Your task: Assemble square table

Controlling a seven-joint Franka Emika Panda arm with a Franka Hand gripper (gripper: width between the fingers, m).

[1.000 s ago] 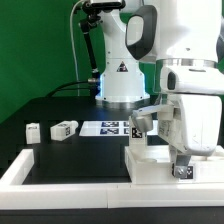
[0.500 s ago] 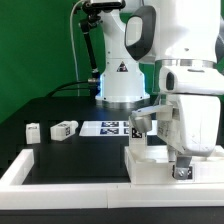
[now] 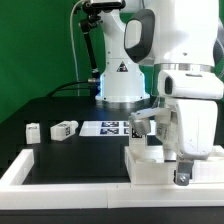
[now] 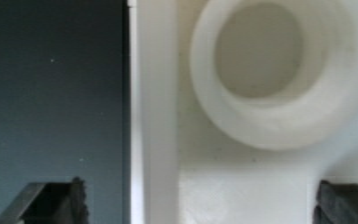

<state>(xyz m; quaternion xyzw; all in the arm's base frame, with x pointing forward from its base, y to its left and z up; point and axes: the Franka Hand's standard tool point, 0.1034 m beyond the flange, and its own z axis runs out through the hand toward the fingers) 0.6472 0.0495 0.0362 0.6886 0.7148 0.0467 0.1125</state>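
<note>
Three things could go wrong from here.

First, the gripper (image 4: 204, 202) hangs very close over the square top (image 3: 148, 162). Its two fingertips (image 4: 55, 200) are spread wide and hold nothing. One fingertip is over the black table (image 3: 70, 152) and the other is over the white plastic, so the top's edge runs between them. If the arm goes down or slides sideways, a fingertip could bump the raised rim and push the top out of place.

Second, one small leg (image 3: 33, 131) and a second leg (image 3: 63, 128) lie well apart from the top, on the exterior view's left. They are little and lie on their sides. A grab that is a bit off could make one roll away or slip out.

Third, a leg has to go straight into the round socket (image 4: 256, 60). If it comes in tilted, it could get stuck or tip over.

The square top is white, smooth plastic, shaped like a shallow tray with a rim all around. In the wrist view the socket looks like a round cup set in a thick ring near the edge. The top sits flat on the black table at the exterior view's right, right under the arm. A long white border rail (image 3: 20, 170) runs along the front of the table. The marker board (image 3: 112, 128) lies flat farther back, between the legs and the top. The arm hides much of the top, but one leg is already in, upright at the top's back left corner.
</note>
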